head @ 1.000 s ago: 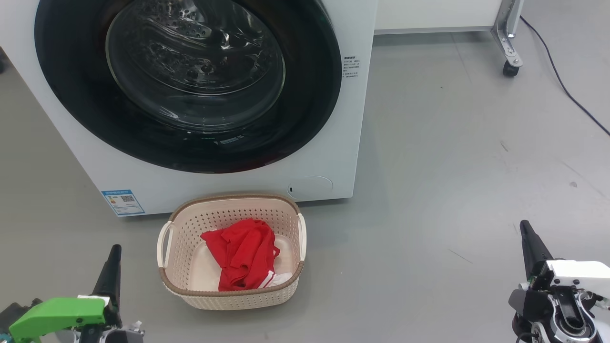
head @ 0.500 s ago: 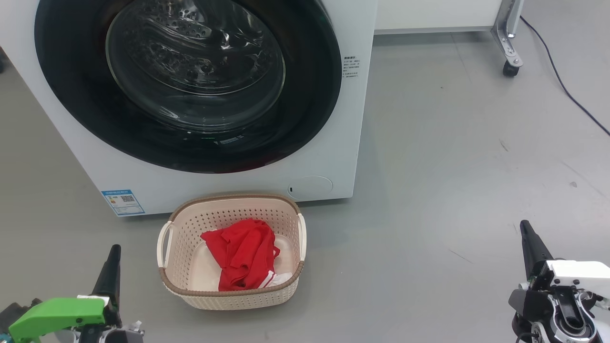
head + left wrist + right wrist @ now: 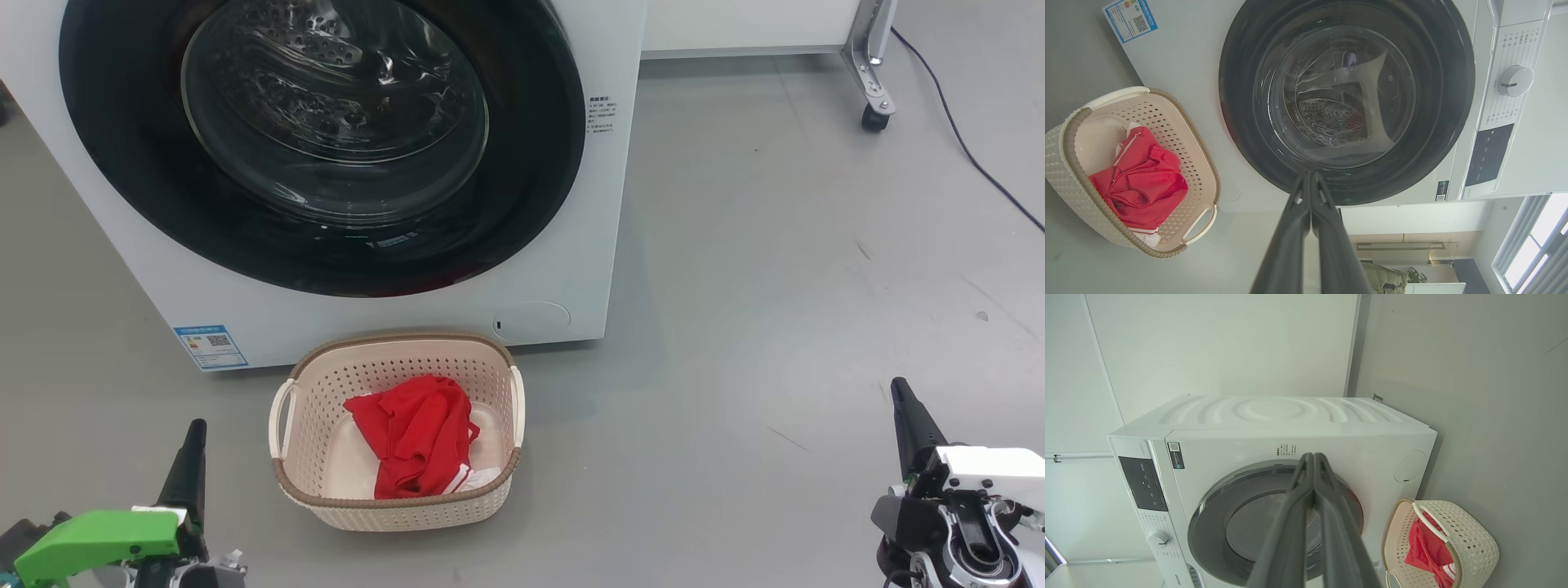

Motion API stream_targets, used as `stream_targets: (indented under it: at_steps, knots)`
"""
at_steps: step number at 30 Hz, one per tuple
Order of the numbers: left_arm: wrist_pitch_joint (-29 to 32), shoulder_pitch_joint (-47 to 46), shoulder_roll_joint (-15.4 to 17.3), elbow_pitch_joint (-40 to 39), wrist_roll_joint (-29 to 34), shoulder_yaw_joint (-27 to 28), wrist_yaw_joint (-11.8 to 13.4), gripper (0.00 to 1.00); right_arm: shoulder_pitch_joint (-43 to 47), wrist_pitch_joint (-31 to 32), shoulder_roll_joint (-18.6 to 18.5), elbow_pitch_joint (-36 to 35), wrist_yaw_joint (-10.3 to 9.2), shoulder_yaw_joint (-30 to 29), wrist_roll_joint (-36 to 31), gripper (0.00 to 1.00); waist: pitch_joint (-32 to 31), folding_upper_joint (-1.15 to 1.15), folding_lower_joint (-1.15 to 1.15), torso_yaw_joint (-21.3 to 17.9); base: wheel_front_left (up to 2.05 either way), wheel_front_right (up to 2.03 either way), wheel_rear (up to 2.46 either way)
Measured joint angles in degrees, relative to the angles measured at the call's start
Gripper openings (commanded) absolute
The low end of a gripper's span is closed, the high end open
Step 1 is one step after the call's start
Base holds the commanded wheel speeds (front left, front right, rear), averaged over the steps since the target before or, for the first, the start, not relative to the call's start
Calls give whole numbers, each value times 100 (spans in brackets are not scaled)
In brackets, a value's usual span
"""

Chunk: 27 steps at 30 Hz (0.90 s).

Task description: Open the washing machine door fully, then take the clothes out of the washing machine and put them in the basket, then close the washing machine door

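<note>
The washing machine door [image 3: 326, 139] lies flush against the front of the washing machine [image 3: 608, 204], its glass bowl showing a bare steel drum behind it. The basket [image 3: 392, 510] stands on the floor [image 3: 775, 286] just before the machine and below the door, most likely so that a garment pulled out has only a short way to fall. The clothes [image 3: 416, 445] lie crumpled inside it, towards its right side. By the look of it all three steps are done.

The left gripper [image 3: 1309, 175] and the right gripper [image 3: 1312, 455] sit low and wide apart, well clear of door and basket, each with its two fingers pressed together and nothing between them, which reads as a parked pose.

Counted: one machine, one door, one basket with two white handles, one red garment, two grippers
</note>
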Motion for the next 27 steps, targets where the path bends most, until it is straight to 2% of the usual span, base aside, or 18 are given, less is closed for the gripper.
stream_targets:
  at_steps: [27]
  knots:
    - [8,-1,-19,-2,1,20,0,0,0,7,10,-1,0,-20,-16,0,0,0,0,0,0,0,0]
